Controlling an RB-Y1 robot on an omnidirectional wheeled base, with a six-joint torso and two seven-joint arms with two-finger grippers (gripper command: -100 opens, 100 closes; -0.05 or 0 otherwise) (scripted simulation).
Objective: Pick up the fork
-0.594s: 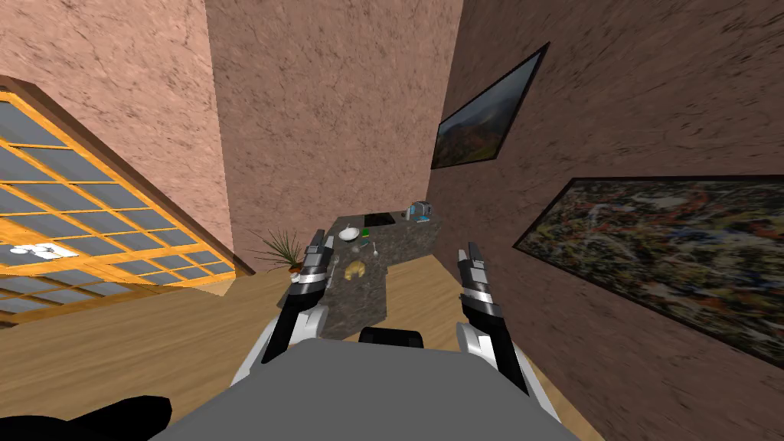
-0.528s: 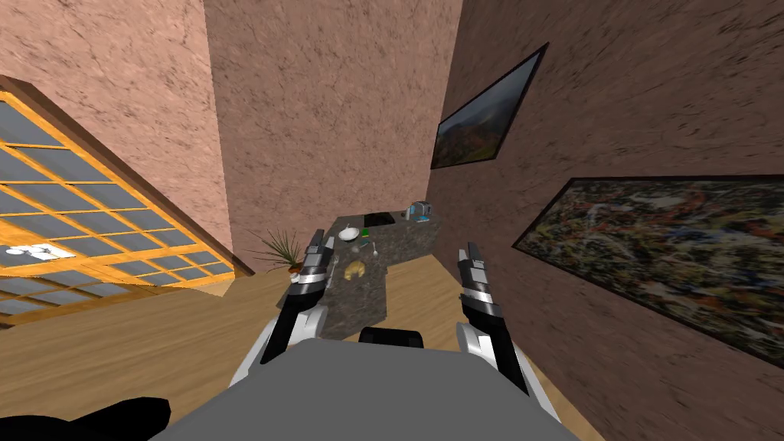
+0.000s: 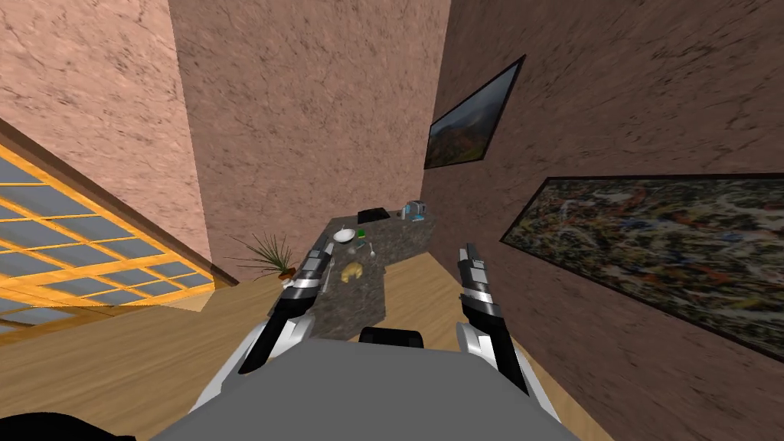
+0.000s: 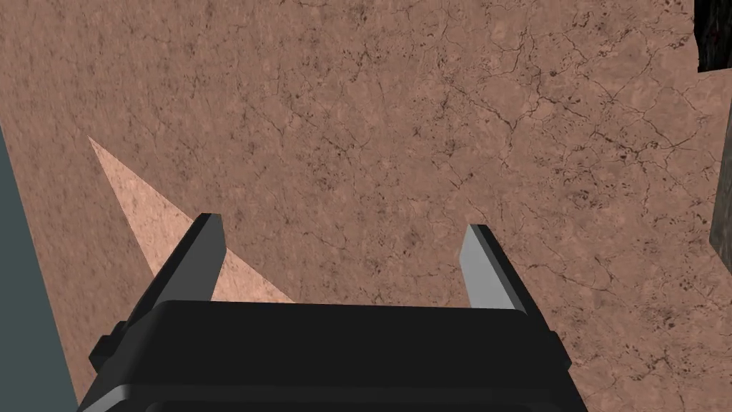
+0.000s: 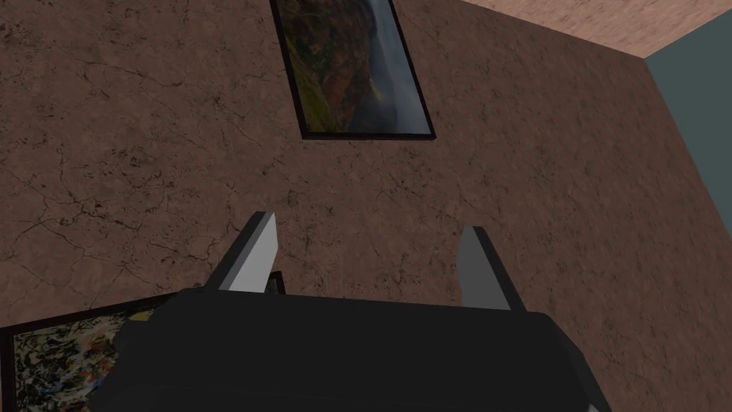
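The left claw (image 3: 321,245) and right claw (image 3: 468,249) hang open by the dark counter (image 3: 360,298). Its tiny utensils (image 3: 372,249) look alike, so the wrong one may get grabbed.

head: steeply down at counter (image 3: 358,300) | wrists: walls (right shares framed picture (image 5: 350,68))

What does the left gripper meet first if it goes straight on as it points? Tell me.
The pinkish-brown cracked wall, which lies dead ahead between the open fingers of the left gripper. Nothing nearer shows in that line, but how far off the wall stands is unclear.
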